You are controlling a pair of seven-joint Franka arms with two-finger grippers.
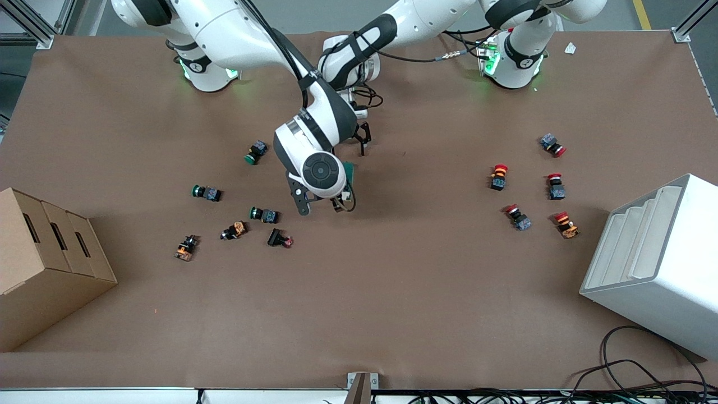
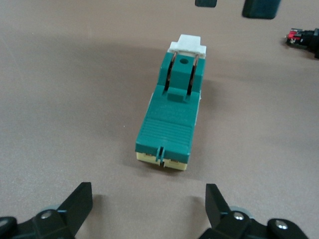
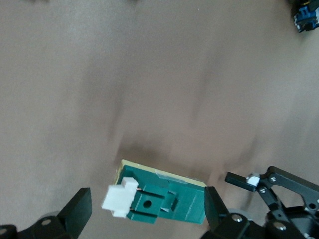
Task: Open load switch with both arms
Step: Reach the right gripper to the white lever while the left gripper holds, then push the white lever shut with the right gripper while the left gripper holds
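The load switch [image 2: 172, 119] lies flat on the brown table, a dark-green block with a white lever [image 2: 187, 46] at one end. In the front view only a green sliver of the load switch [image 1: 350, 170] shows beside the right arm's hand. My left gripper [image 2: 148, 205] is open, low over the table, just short of the switch's end away from the lever. My right gripper [image 3: 147, 211] hangs open over the switch [image 3: 167, 198], one finger off each end, touching nothing. From the front, the left gripper [image 1: 363, 143] is on the robots' side of the switch and the right gripper [image 1: 321, 206] reaches over it.
Green-capped push buttons [image 1: 258, 151] [image 1: 206, 192] and orange ones [image 1: 234, 230] lie toward the right arm's end, close to the switch. Red-capped buttons [image 1: 498, 177] sit toward the left arm's end. A cardboard box [image 1: 45, 264] and a white rack [image 1: 656, 264] stand at the two ends.
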